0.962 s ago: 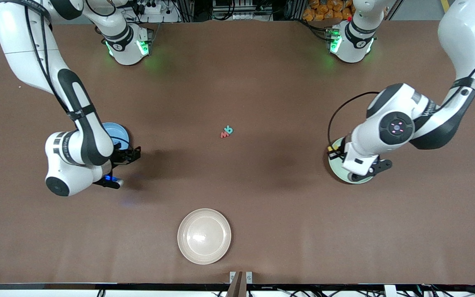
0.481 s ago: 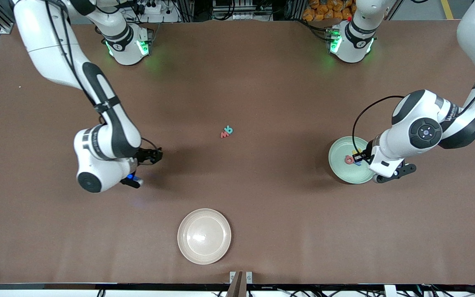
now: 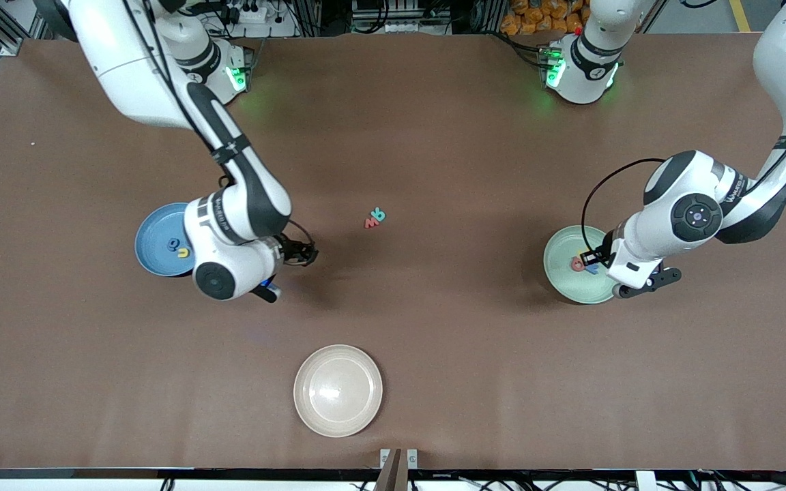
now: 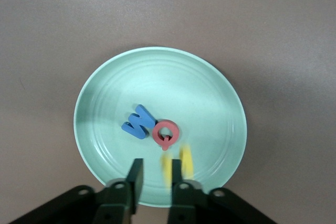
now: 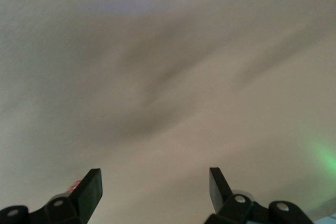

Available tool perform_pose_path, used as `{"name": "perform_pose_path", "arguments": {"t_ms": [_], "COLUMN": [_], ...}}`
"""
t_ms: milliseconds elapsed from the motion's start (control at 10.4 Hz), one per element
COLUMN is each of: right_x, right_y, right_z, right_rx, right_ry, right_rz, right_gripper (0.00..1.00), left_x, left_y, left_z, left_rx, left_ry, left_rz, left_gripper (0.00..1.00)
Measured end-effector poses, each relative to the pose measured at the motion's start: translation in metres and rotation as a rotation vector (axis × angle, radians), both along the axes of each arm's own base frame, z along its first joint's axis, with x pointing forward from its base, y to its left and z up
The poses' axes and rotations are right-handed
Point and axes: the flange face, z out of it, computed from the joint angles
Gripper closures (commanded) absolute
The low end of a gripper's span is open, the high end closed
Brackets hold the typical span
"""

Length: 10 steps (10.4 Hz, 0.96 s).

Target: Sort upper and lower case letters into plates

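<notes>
1. The right gripper [image 3: 303, 256] hung over bare tabletop [image 3: 434, 327] with its jaws wide open and empty, between the blue plate [image 3: 144, 235] and the loose letters.
2. Two letters lay on the tabletop mid-table, touching: a red-pink letter [image 3: 370, 223] and a teal letter [image 3: 379, 215]. From the right jaws they lay toward the left arm's end and slightly farther from the front camera. The pair ran diagonally.
3. The right gripper looked the nearer one to that pair, so the next pick was likely its job.
4. The left gripper [image 4: 156, 171] hung over the mint plate [image 4: 210, 93] with its jaws slightly parted. A blurred yellow letter [image 4: 167, 167] sat at the tips, apparently loose.
5. Counts:
   - Three plates, counting the empty cream plate [image 3: 338, 390].
   - Seven letters were visible.
   - The mint plate held a blue letter [image 4: 138, 123] and a red letter [image 4: 166, 134], plus the yellow one.
   - The blue plate held two letters [image 3: 179, 247].
</notes>
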Motion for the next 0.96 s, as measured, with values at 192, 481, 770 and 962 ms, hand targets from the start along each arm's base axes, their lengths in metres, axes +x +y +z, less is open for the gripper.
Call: {"name": "perform_pose_path", "arguments": {"t_ms": [192, 481, 770, 962], "right_x": [-0.010, -0.037, -0.054, -0.058], "right_y": [0.046, 0.105, 0.128, 0.134], "right_z": [0.005, 0.006, -0.013, -0.029], "right_rx": [-0.022, -0.027, -0.066, -0.077], "right_ry": [-0.062, -0.137, -0.212, -0.271], "right_rz": [-0.067, -0.071, 0.005, 0.039], "right_gripper": [0.10, 0.12, 0.13, 0.13], "left_x": [0.000, 0.001, 0.005, 0.005], "left_y": [0.001, 0.001, -0.019, -0.040], "left_z": [0.000, 0.001, 0.028, 0.053], "left_rx": [0.000, -0.001, -0.018, -0.012], "left_ry": [-0.001, -0.005, -0.046, -0.062], "left_rz": [0.001, 0.002, -0.025, -0.059], "left_gripper": [0.00, 0.00, 0.00, 0.00]}}
